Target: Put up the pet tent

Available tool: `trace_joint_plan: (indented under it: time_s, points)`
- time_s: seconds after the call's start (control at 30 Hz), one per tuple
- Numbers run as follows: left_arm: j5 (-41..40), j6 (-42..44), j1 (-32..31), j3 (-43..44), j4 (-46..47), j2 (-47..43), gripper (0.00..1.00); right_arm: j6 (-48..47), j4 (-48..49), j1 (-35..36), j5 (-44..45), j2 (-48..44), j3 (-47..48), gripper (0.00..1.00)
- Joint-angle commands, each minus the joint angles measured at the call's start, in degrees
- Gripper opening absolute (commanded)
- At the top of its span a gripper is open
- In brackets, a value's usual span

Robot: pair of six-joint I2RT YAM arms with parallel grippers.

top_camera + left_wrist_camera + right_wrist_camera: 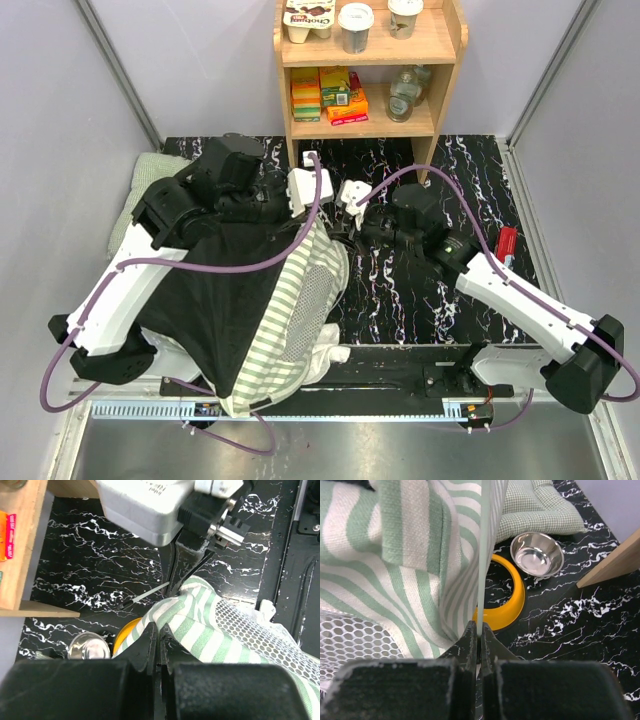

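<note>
Currently the pet tent is lying heaped across the left half of the table, its dark underside facing up. The left gripper is pinching its striped fabric edge, while the right gripper is clamping a thin white pole between pressed-together fingers.

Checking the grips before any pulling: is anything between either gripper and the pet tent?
Nothing visible. The jaws of the left gripper are shut directly on the striped fabric of the pet tent, and those of the right gripper on a thin white pole. The yellow bowl holder lies on the table beyond the fabric, in neither grip.
</note>
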Motion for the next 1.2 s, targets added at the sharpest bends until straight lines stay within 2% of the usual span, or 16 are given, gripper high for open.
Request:
trace_joint_plan:
  time_s: [0.0, 0.1, 0.27, 0.37, 0.57, 0.7, 0.8, 0.87, 1.0, 1.1, 1.17]
  points:
    - [3.05, -3.06, 0.45, -0.76, 6.27, -0.76, 0.02, -0.59, -5.60, 0.97, -2.54, 1.23, -2.55, 0.00]
    - [3.48, -4.81, 0.62, -1.37, 6.35, -0.59, 0.26, 0.11, -4.46, 0.88, -2.88, 1.05, -3.43, 0.00]
    - [5.50, -9.12, 3.78, -0.06, 8.02, -0.50, 0.52, 0.90, -3.57, 0.88, -2.62, 0.79, -3.88, 0.00]
    - [7.52, -12.28, 7.38, 0.03, 9.43, -0.59, 0.59, 0.90, -3.40, 0.88, -2.54, 0.70, -3.96, 0.00]
    - [7.69, -17.64, 8.62, -2.69, 13.65, 0.03, 0.67, 1.08, -3.14, 0.97, -3.24, 0.62, -3.70, 0.00]
    - [13.05, -18.44, 8.62, -2.51, 13.83, 1.26, 0.68, 1.34, -2.96, 0.88, -3.07, 0.44, -3.96, 0.00]
    - [14.12, -17.57, 8.62, -4.09, 13.21, 1.17, 0.62, 1.34, -2.87, 0.88, -3.06, 0.09, -4.32, 0.00]
    - [13.34, -17.82, 8.62, -4.89, 13.21, 1.00, 0.62, 1.17, -2.87, 0.97, -2.98, -0.09, -4.40, 0.00]
    - [11.75, -18.26, 8.62, -4.28, 12.60, 1.96, 0.51, 0.99, -2.70, 0.88, -3.15, 0.00, -4.32, 0.00]
    - [13.24, -18.61, 8.71, -2.96, 12.60, 3.01, 0.48, 0.99, -2.87, 0.88, -3.33, 0.17, -4.40, 0.00]
    - [14.38, -18.88, 8.45, -2.69, 12.42, 3.19, 0.42, 0.90, -2.96, 0.79, -3.33, 0.17, -4.58, 0.00]
